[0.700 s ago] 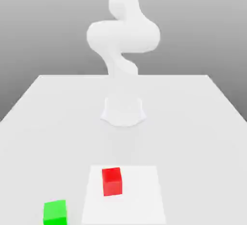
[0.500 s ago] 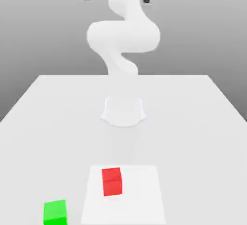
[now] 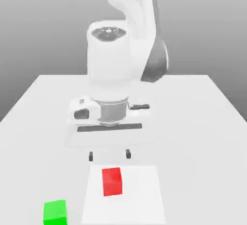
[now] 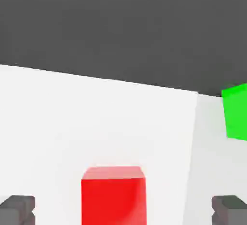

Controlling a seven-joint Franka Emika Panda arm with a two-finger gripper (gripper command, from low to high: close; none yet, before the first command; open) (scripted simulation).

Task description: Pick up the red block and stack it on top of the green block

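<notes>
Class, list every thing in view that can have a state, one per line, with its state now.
Jaws: open, empty, above the table.
Red block: resting on the white square, not held.
Green block: off the white square, nothing stacked on it.

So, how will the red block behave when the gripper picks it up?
The red block looks like a plain solid cube, so it should stay stiff. Its flat faces suggest it will probably not roll, and its squat shape makes tipping unlikely.
</notes>
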